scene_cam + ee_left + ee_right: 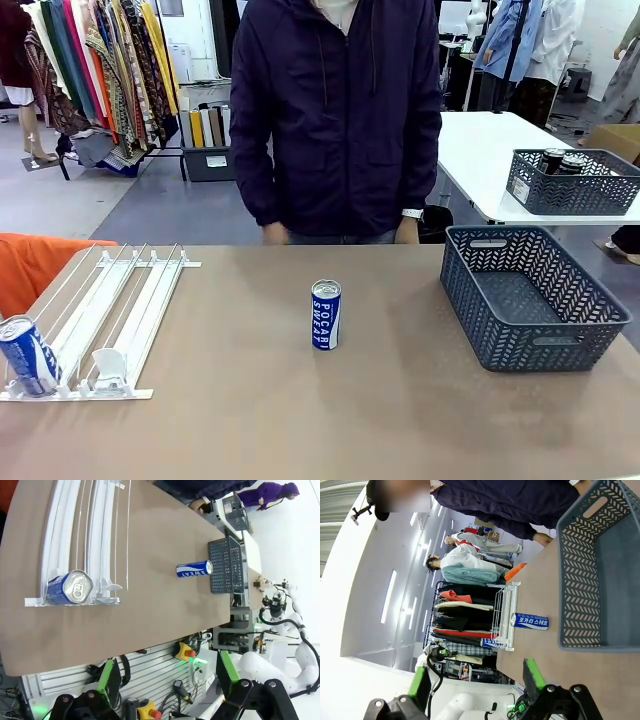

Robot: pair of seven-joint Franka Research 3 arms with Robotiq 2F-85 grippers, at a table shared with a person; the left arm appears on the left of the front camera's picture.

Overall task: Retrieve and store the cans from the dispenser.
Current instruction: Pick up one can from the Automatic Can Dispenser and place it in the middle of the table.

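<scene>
**Task at an early stage.** The dispenser (pixel 120 300) lies on the desk (pixel 260 410) and is taken as the reference. One blue-and-white can (pixel 27 357) is lodged at its low front end, in the lane on the robot's far left; the other lanes are seen empty. A second can (pixel 326 316) is stood upright on the desk, off the dispenser to its right, between it and the grey basket (pixel 470 290), in which no can is seen. Retrieval is therefore judged partly done and storage not yet begun. The left pincer (pixel 167 677) and the right pincer (pixel 476 682) are spread wide with nothing gripped, both well apart from the dispenser.
</scene>
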